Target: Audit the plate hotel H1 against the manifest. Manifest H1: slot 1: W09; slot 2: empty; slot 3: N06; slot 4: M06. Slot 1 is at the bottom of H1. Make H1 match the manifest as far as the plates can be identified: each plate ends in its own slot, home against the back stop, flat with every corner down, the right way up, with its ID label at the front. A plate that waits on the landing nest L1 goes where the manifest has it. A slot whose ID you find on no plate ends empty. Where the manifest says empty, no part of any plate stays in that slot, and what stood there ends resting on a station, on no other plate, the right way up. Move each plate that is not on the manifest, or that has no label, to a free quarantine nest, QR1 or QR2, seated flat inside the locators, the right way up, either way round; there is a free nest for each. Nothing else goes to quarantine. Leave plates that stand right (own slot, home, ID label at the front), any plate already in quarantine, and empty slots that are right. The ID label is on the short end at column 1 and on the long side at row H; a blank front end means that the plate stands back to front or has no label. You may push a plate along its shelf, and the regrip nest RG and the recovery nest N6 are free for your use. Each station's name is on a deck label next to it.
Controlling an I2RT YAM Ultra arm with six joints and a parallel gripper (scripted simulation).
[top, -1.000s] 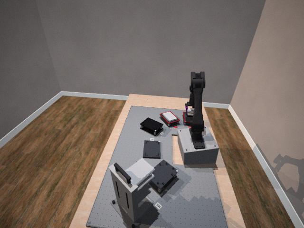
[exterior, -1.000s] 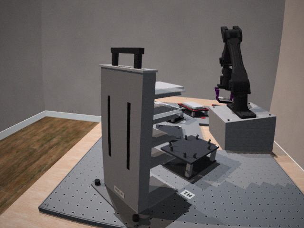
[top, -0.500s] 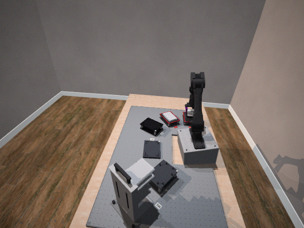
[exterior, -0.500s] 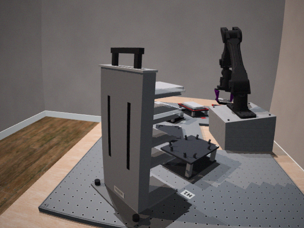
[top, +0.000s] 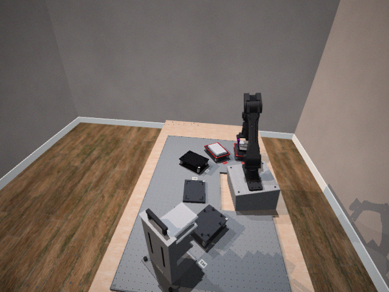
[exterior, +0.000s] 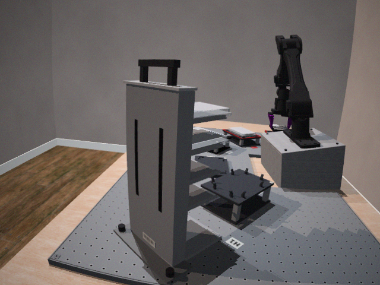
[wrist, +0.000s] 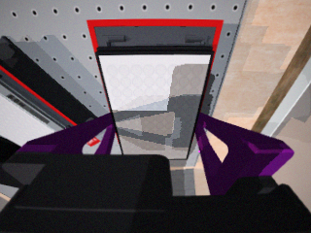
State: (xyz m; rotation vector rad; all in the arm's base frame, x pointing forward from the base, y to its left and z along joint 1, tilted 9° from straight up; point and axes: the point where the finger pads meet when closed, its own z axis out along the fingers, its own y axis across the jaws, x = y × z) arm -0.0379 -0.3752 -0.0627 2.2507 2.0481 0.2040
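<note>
My gripper (wrist: 155, 116) is shut on a white plate (wrist: 155, 97), gripping its two long sides. It holds the plate just above a red-framed quarantine nest (wrist: 155, 29), lined up with it. In the top and exterior views the gripper (top: 240, 143) (exterior: 279, 124) hangs behind the arm's pedestal. The other red-framed nest (top: 217, 149) (exterior: 242, 132) holds a white plate. The hotel H1 (top: 166, 232) (exterior: 157, 165) shows its back. A pale plate lies on its top shelf (top: 179, 218) (exterior: 210, 107). The lower slots are mostly hidden.
An empty dark nest on legs (top: 208, 223) (exterior: 237, 185) stands in front of H1. A flat dark nest (top: 194, 190) and a raised black nest (top: 193, 160) lie mid-deck. The arm's grey pedestal (top: 253, 188) stands at the right.
</note>
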